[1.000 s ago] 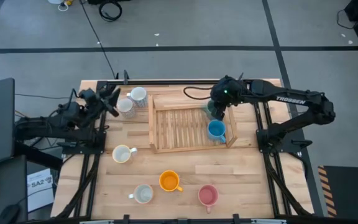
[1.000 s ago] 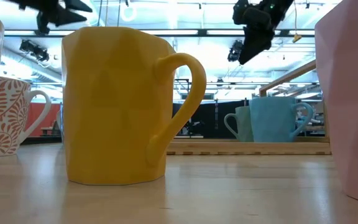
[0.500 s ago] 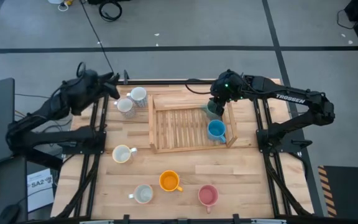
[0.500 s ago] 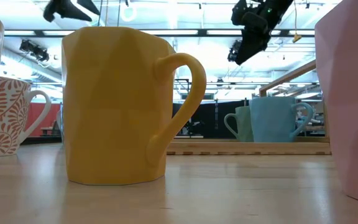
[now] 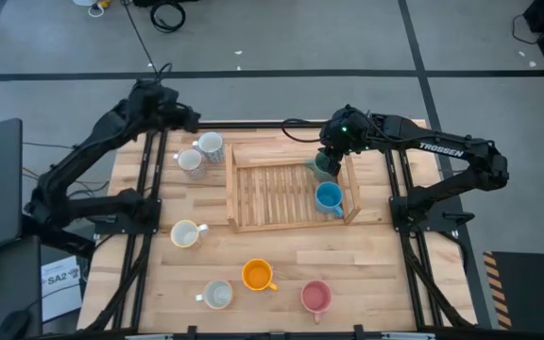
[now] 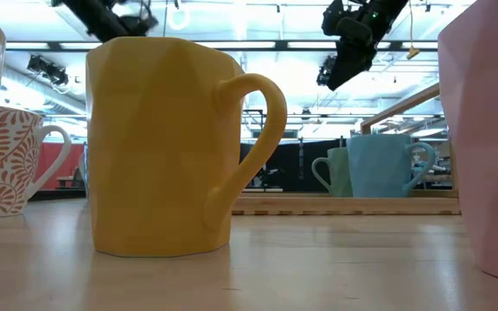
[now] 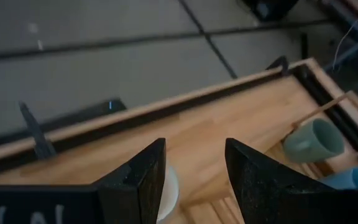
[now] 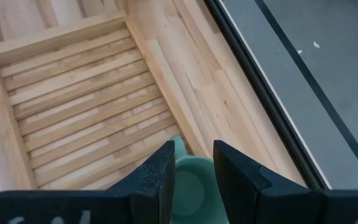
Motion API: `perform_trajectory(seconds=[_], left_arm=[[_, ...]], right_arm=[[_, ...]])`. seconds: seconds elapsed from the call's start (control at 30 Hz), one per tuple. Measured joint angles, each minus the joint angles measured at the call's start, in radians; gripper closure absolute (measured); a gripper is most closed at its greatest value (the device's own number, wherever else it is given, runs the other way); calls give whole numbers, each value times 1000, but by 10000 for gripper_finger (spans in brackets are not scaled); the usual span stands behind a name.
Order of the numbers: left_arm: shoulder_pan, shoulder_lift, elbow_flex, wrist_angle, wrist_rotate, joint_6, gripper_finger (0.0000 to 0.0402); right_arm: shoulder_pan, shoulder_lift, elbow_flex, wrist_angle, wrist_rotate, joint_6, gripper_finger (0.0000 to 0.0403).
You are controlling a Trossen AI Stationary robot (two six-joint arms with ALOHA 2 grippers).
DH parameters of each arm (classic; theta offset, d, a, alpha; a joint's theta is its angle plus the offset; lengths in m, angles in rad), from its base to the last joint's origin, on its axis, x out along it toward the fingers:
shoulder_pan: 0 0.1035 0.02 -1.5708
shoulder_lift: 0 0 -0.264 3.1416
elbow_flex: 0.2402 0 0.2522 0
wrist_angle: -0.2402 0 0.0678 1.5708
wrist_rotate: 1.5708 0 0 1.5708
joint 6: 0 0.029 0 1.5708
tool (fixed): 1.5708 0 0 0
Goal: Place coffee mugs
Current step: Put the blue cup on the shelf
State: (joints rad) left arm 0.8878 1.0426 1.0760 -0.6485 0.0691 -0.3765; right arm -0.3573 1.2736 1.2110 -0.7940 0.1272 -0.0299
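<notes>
Two coffee mugs stand in the slatted wooden tray [image 5: 229, 189], at its right end: a pale green one [image 5: 324, 169] and a blue one [image 5: 329, 198]. My right gripper [image 8: 192, 146] hangs open, high over the green mug [image 8: 190, 186], touching nothing. My left gripper [image 7: 194, 144] is open and empty above the table's far left corner [image 5: 188, 118]. Two whitish mugs [image 5: 210, 144] [image 5: 190, 161] stand just near of it. Cream [image 5: 186, 233], orange [image 5: 257, 275], grey [image 5: 217, 295] and pink [image 5: 316, 297] mugs stand upright on the table's near half.
The tray's raised rails [image 5: 352, 184] enclose the two mugs inside it. Black frame rails [image 5: 144, 217] run along the table's left and right sides. In the low view the orange mug [image 6: 167, 147] and the pink mug [image 6: 491, 138] fill the foreground.
My left arm has swung from the table's left edge toward the far left corner, sinking a little and turning as it went. Its gripper now hangs over the far edge, beyond the two whitish mugs. The mugs have not moved.
</notes>
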Motion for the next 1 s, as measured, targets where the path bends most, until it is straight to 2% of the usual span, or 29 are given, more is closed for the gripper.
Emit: perform_trajectory(seconds=[0.13, 0.4, 0.63, 0.8, 1.0], left_arm=[[77, 89, 0, -16, 70, 15, 227], [164, 229, 0, -17, 86, 117, 227], [176, 309, 0, -32, 89, 153, 228], [175, 350, 1, -80, 148, 147, 228], [175, 382, 1, -144, 154, 130, 228]], right_arm=[[0, 0, 0, 0, -1, 0, 287], [0, 0, 0, 0, -1, 0, 287], [0, 0, 0, 0, -1, 0, 286], [0, 0, 0, 0, -1, 1, 287], [0, 1, 0, 0, -1, 1, 286]])
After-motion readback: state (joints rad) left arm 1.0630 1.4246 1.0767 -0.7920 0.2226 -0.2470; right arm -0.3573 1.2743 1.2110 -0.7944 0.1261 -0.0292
